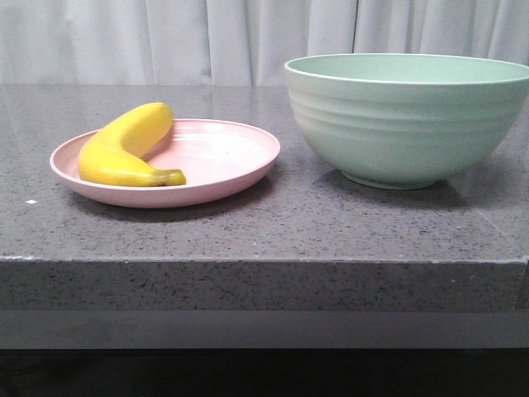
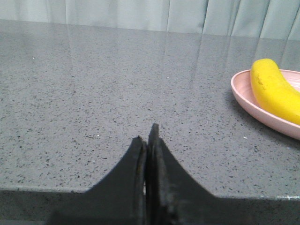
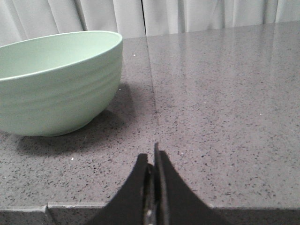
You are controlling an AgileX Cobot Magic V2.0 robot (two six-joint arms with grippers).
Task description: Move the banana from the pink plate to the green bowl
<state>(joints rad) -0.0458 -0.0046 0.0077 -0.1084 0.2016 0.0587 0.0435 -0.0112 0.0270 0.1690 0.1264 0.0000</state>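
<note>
Front view: the counter edge (image 1: 264,285) lies nearest; the banana (image 1: 126,149) rests on the pink plate (image 1: 235,161), the green bowl (image 1: 405,116) beside it; neither arm shows.
Left wrist view: left gripper (image 2: 149,140) held low and level, jaws pressed together, empty; banana ahead, off to one side.
Right wrist view: right gripper (image 3: 153,161) likewise closed, bowl ahead.
Handling: banana probably light, glossy, slippery; grip mid-body.

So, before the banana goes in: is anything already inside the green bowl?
Only the upper inner wall of the green bowl shows, and it is bare; its near wall hides the bottom in every view. The banana lies on the pink plate.
</note>
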